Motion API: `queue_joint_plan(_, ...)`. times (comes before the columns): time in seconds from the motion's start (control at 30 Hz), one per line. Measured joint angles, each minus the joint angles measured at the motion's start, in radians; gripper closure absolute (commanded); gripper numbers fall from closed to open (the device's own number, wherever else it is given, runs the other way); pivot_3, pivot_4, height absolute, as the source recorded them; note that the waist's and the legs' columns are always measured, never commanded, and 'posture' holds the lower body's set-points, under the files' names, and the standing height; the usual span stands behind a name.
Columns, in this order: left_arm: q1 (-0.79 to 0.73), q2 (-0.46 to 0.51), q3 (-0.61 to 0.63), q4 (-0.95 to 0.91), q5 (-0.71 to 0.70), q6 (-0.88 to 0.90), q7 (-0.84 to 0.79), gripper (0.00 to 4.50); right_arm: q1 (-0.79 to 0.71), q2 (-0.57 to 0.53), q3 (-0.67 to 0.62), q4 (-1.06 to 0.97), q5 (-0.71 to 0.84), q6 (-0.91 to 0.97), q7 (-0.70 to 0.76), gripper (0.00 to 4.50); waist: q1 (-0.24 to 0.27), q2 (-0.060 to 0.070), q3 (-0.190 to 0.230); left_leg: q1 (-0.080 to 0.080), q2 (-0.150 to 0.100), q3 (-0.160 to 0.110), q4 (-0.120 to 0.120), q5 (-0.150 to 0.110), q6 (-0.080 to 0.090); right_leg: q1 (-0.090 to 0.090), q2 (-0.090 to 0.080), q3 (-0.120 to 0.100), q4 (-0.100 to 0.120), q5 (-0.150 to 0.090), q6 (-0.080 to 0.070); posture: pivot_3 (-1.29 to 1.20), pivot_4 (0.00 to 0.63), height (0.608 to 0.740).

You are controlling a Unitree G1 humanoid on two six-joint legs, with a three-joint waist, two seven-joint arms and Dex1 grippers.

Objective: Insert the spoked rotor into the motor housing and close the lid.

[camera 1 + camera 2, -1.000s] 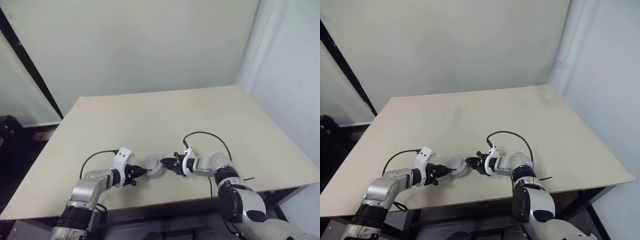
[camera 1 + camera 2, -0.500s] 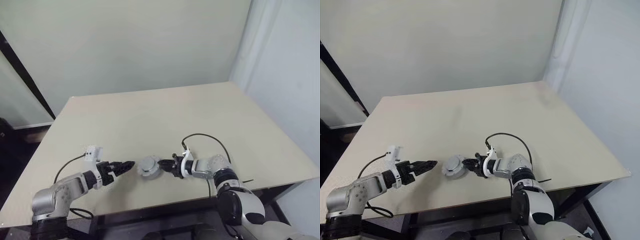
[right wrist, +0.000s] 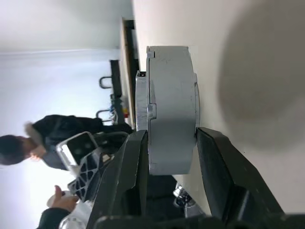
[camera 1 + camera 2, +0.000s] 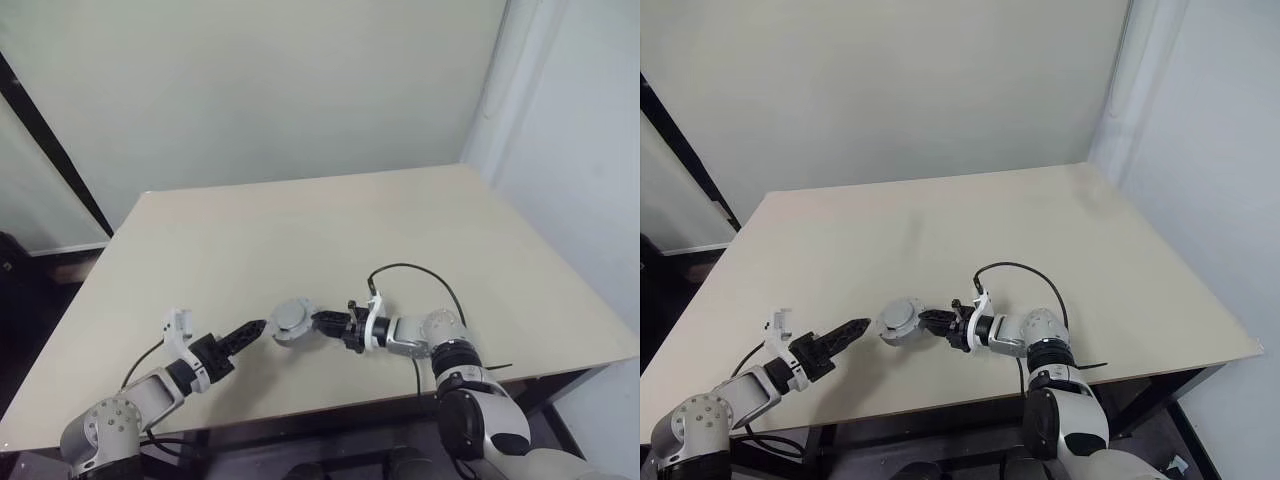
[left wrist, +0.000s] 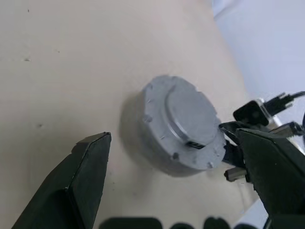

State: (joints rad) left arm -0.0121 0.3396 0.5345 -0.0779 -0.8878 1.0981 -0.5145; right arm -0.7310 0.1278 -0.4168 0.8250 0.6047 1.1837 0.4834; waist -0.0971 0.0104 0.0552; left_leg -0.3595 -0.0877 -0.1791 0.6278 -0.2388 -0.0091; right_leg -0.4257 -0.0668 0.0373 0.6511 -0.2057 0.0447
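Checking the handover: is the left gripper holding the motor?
No. The left gripper is open, apart from the motor.

A: Head pair looks down and forward over the table (image 4: 330,230), both arms reaching in from the near edge.

B: Wrist cameras sit close, each sighting along its own fingers; both share the motor housing (image 5: 183,126) with the head pair.
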Motion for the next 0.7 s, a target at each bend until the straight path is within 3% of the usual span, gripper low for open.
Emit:
queue_joint_plan(0.33,-0.001,-0.105,0.044,-0.003,-0.193,0.021,0.114,0.0,0.004,0.001,0.04,-0.081,0.043,0.064,0.018,3.23,0.0,-0.001,0.0,0.0,0.0,0.0,0.0,0.0,0.0,0.0,0.0,0.0,-0.001,0.0,0.0,0.0,0.0,0.74)
queue_joint_plan(0.7,-0.015,-0.192,0.03,0.089,-0.238,-0.041,0.149,0.0,0.039,0.003,0.085,-0.155,0.084,0.131,0.025,3.23,0.002,-0.001,0.0,-0.001,-0.001,0.001,0.0,0.0,0.0,0.001,0.001,0.0,-0.004,0.0,0.0,0.0,0.0,0.74)
